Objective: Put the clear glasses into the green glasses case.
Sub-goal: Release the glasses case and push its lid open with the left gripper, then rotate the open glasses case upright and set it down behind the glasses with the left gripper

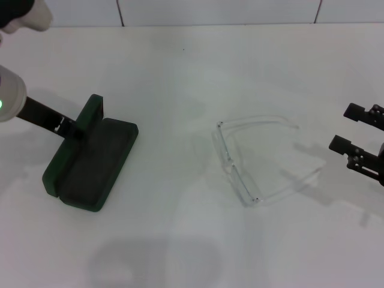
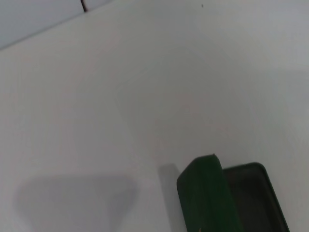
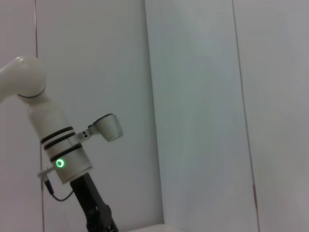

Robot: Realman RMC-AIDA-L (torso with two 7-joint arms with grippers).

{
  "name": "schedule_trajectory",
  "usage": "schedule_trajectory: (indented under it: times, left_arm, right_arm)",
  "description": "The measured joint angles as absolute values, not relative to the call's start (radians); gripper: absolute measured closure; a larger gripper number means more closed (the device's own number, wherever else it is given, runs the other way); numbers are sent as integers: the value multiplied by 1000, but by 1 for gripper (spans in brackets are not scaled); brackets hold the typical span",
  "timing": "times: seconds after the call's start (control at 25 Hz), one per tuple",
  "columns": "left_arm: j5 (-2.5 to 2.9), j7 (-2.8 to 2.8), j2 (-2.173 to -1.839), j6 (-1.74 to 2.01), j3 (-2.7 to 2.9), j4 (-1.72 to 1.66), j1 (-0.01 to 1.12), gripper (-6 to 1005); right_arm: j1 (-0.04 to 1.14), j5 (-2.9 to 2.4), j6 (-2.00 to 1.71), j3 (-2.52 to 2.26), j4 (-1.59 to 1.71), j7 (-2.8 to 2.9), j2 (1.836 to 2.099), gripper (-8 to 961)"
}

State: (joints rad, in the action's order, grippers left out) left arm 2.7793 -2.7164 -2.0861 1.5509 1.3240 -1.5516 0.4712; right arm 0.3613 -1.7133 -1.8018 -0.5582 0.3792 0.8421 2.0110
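The green glasses case (image 1: 96, 162) lies open at the table's left, its lid (image 1: 90, 114) standing upright and the dark-lined base empty. The left wrist view shows the green glasses case (image 2: 207, 193) from above the lid. My left gripper (image 1: 73, 128) reaches in from the left and hovers just above the lid's upper edge. The clear glasses (image 1: 255, 159) lie on the table right of centre, arms unfolded and pointing right. My right gripper (image 1: 341, 126) hovers at the right edge, just beyond the arm tips, open with nothing between its fingers.
The white table (image 1: 180, 240) spreads between case and glasses. A tiled wall (image 1: 216, 12) runs along the far edge. The right wrist view looks across at the left arm (image 3: 63, 159) against the wall.
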Motion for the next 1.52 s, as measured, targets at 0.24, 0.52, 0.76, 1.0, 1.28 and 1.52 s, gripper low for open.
schedule_trajectory:
  times: [0.24,0.52,0.76,1.0,1.28,1.52]
  left_arm:
    - [2779,-2715,-2087,1545,1326,-1515,471,426]
    - [2757,-2701,-2087,1542,1329,-1518,475,542]
    - [2689,-2651,-2084,1577,1324,-1524,500,686]
    - [2556,-2528,-2088,1624,1365,-1592,515,787]
    - [2526,-2388,-2090,1582,1543,-1644,515,792]
    - [2546,-2311,-2090,1509,1638,-1616,531,791]
  right_arm:
    - [363,-1713,-1796,-558,377,842,2011,305]
    - [359,-1713,-1796,-558,377,842,2011,306]
    - [354,-1712,-1796,-555,377,842,2011,307]
    - [343,-1709,-1811,-502,365,840,2010,307]
    - [295,-1707,-1951,-346,356,823,2007,308]
    - [249,-1701,-2035,-284,351,821,2004,309]
